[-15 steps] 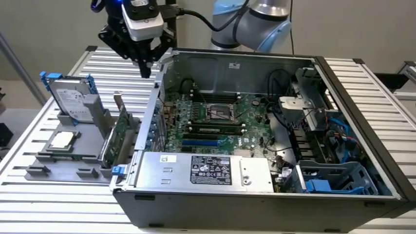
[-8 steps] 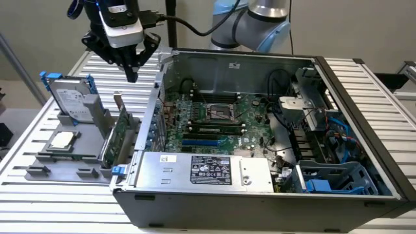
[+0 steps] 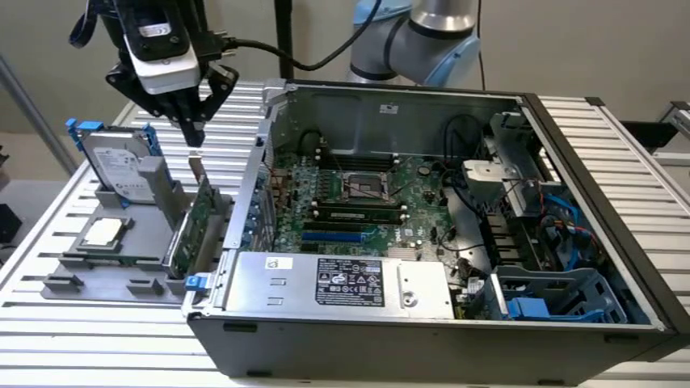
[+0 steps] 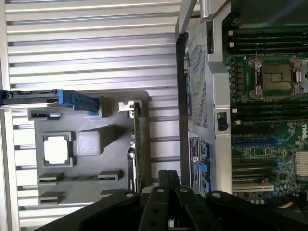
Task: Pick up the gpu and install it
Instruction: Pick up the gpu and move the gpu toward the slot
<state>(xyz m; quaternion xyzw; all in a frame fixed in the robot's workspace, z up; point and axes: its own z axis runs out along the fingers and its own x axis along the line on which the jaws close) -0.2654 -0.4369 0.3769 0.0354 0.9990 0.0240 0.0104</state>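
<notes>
Slatted metal is seen as the table (image 3: 615,153), and an open computer case (image 3: 431,339) is laid on it with the motherboard (image 3: 356,194) exposed. If the exterior view is taken as a clock face centred on the case, a grey holder tray (image 3: 97,279) is placed at nine o'clock, just beside the case wall.

The gpu (image 3: 192,234) is stood on its long edge in a slot of this tray, on the side nearest the case, with its silver bracket end pointing up toward twelve o'clock. In the wrist view the gpu (image 4: 136,144) is seen edge-on as a thin green line.

A silver hard drive (image 3: 113,166) with a blue frame is held upright at eleven o'clock of the gpu. A small square chip (image 3: 103,233) is laid flat at nine o'clock of it.

The gripper (image 3: 194,139) is hung higher than the gpu and off toward the case, clear of the card. Its jaws are brought together to one narrow tip, and nothing is held between them. In the wrist view the gripper (image 4: 168,175) is seen beside the card's edge.
</notes>
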